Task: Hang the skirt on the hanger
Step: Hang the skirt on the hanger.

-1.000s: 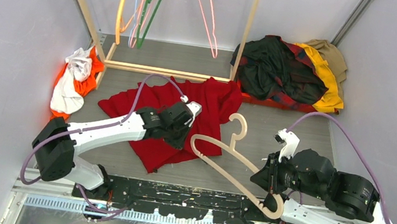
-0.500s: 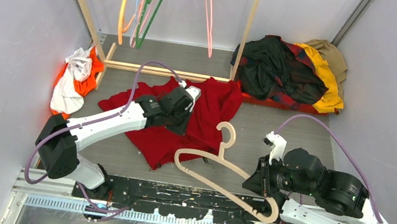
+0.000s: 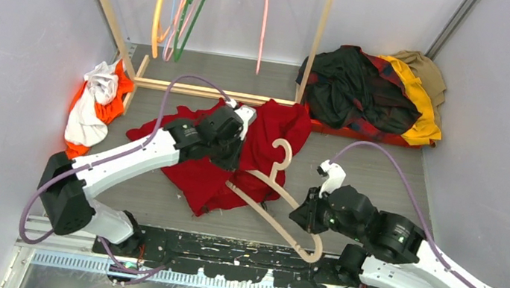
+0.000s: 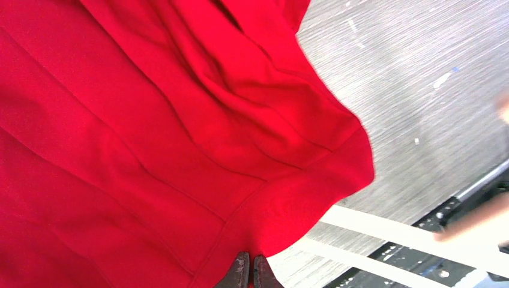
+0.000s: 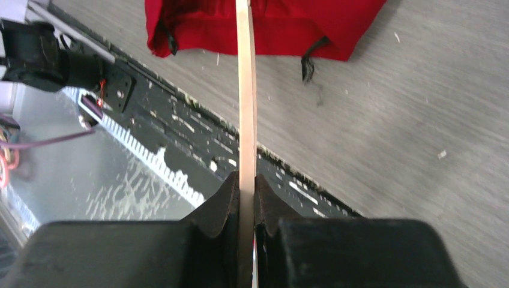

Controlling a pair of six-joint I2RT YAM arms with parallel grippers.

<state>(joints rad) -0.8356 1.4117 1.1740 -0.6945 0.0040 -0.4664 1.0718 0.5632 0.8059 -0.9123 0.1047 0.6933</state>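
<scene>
The bright-red skirt [image 3: 268, 134] lies spread on the grey table, its pleats filling the left wrist view [image 4: 150, 132]. My left gripper [image 3: 229, 157] is shut, pinching an edge of the skirt [image 4: 282, 228]; the fingertips [image 4: 242, 273] press together on the fabric. The cream hanger [image 3: 274, 211] is held in the air by my right gripper [image 3: 311, 214], shut on its upper shoulder arm. The hook [image 3: 282, 152] and left end of the hanger overlap the skirt's lower part. In the right wrist view the skirt's edge [image 5: 276, 27] lies beyond the hanger.
A wooden rack [image 3: 318, 36] at the back carries green [image 3: 198, 0], pink [image 3: 263, 17] and orange hangers. A heap of dark, plaid and yellow clothes [image 3: 372, 93] lies back right, an orange-and-white bundle [image 3: 96, 103] at left. A black rail [image 3: 222, 252] runs along the near edge.
My right gripper has carried the hanger left and away from me, so its hook now lies over the skirt. My left gripper has shifted slightly back with the fabric still pinched.
</scene>
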